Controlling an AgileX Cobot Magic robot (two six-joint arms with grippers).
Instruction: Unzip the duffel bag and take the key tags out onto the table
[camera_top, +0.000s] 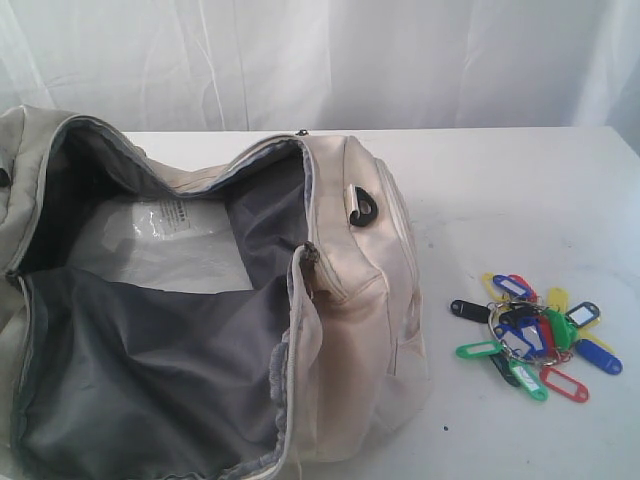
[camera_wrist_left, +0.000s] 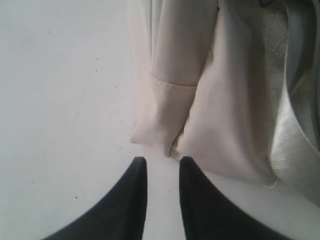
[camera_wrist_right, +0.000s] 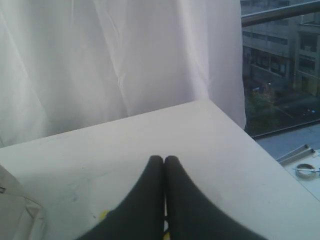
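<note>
Your left gripper (camera_wrist_left: 161, 161) hangs with jaws slightly apart and empty, just off a corner of the duffel bag (camera_wrist_left: 165, 100). Your right gripper (camera_wrist_right: 163, 159) is pressed together on nothing above the table (camera_top: 520, 190). The bag gapes unzipped, grey lining showing. The key tags (camera_top: 535, 335) lie bunched on the table near its right end, so I judge both steps done. You can't see the bag's left end, which is cut off. A pale plastic packet (camera_top: 165, 245) inside is hard to read, and stray tags beneath it can't be ruled out.
</note>
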